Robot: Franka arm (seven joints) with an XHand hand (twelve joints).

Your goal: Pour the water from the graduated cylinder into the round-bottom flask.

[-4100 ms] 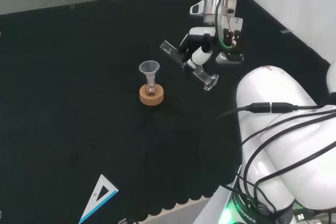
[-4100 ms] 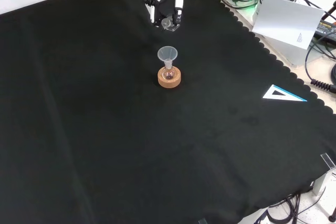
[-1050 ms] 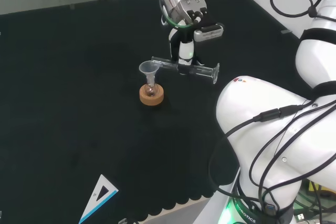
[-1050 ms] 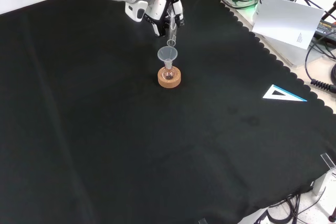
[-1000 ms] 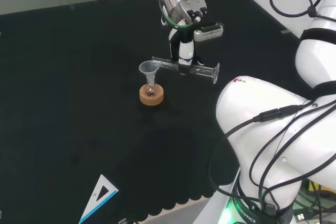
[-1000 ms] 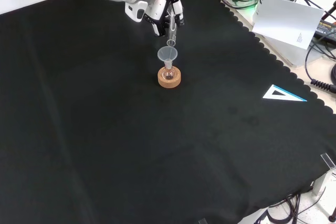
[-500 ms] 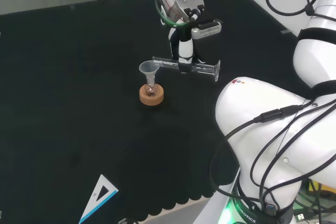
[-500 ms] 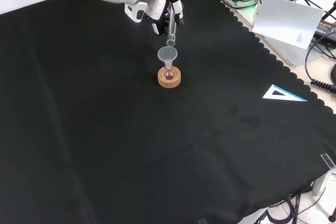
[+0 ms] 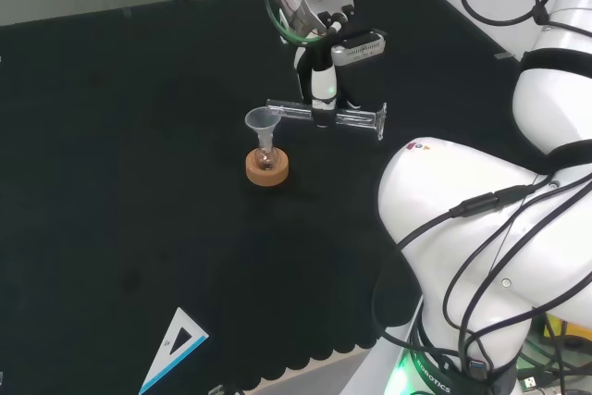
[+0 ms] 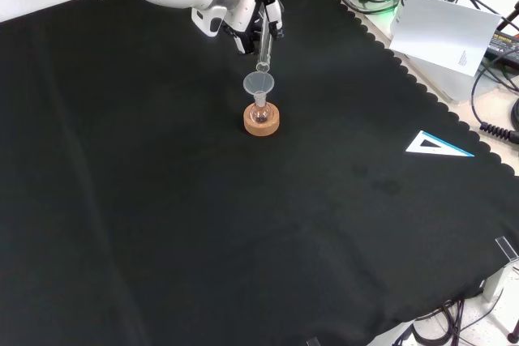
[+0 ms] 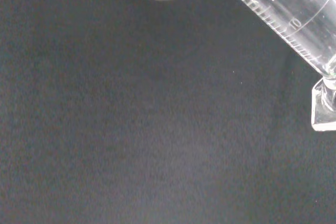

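Gripping the graduated cylinder (image 9: pixel 324 115) in the hand (image 9: pixel 321 88), fingers curled round it, tipping it level with its mouth over the funnel (image 9: pixel 262 121) in the round-bottom flask (image 9: pixel 266 160) on a cork stand (image 9: pixel 267 171) mid-desk (image 9: pixel 139 182).

- The table (image 10: pixel 162 224) is covered all over with a black cloth (image 9: pixel 111 182); its scalloped edge shows along the near side in the head view and along the right side in the front view.
- A cork ring stand (image 9: pixel 267 169) lies on the cloth near the middle in the head view, and in the upper middle in the front view (image 10: pixel 262 120).
- A small round-bottom flask (image 10: pixel 261 113) sits in the ring, with a clear funnel (image 9: pixel 262 121) upright in its neck.
- A white-and-blue triangle ruler (image 10: pixel 436 146) lies flat near the cloth's right edge in the front view, well apart from the stand; the head view shows it at the near edge (image 9: pixel 176 349).
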